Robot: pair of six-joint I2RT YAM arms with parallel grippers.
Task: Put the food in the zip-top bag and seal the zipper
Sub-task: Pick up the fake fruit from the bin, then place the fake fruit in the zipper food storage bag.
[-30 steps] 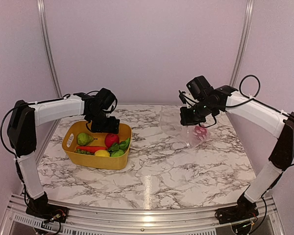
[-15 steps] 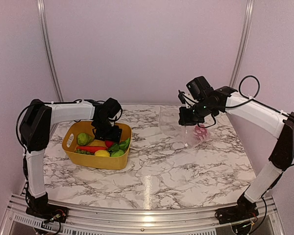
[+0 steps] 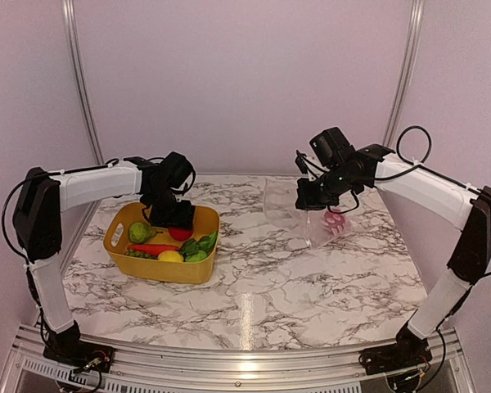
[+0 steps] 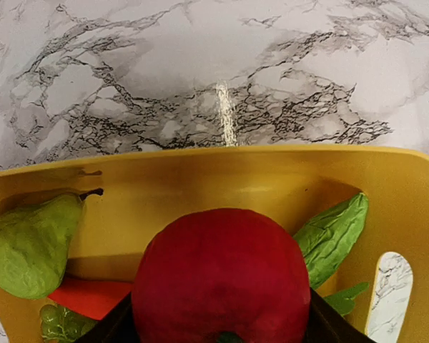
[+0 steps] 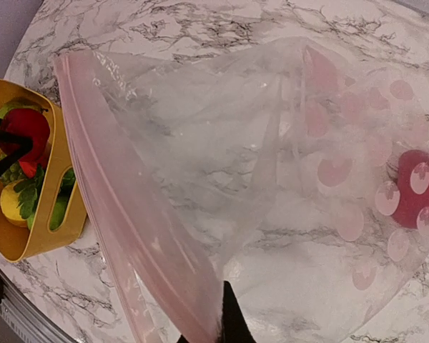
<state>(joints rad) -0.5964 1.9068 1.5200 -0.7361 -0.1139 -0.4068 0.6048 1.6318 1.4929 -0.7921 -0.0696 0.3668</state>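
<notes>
The food lies in a yellow basket (image 3: 159, 270): a green pear (image 3: 139, 232), an orange-red carrot (image 3: 151, 248), a yellow lemon (image 3: 170, 256) and green leafy pieces (image 3: 198, 246). My left gripper (image 3: 177, 223) reaches down into the basket, its fingers against both sides of a red round fruit (image 4: 222, 279). My right gripper (image 3: 309, 196) is shut on the mouth edge of the clear zip-top bag (image 5: 222, 143) and holds it up and open above the table. The pinkish zipper (image 5: 121, 214) runs along that edge. Another red piece (image 5: 418, 186) lies inside the bag.
The yellow basket (image 4: 200, 171) stands at the left on the marble table, with a handle slot in its wall. The bag hangs at the back right. Purple walls and metal posts close in the back and sides.
My left gripper has dropped into the basket and closed in around the red round fruit. The right gripper with the bag has barely moved.
</notes>
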